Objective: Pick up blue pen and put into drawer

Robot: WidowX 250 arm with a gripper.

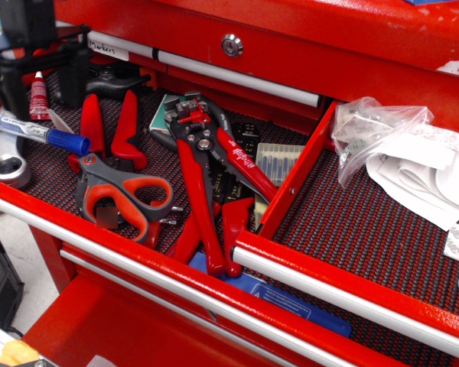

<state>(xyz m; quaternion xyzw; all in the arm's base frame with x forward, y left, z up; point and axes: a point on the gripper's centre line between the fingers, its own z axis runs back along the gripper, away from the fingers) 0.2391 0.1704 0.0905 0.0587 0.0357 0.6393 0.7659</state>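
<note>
The slim white-barrelled blue pen (37, 132) with its blue cap lies flat on the dark mesh liner at the far left of the tool-filled drawer, cap pointing toward the grey-and-orange scissors (121, 195) and its barrel partly resting over a silver metal tool (6, 164). It is clear of clutter above, so it seems easy to grasp from overhead. The black gripper (38, 80) hangs just above it, jaws spread wide and empty, straddling a small red-labelled glue tube (38, 95), presumably lining up a descent. The target, a shallow red drawer with papers and plastic bags (367, 222), sits open to the right.
</note>
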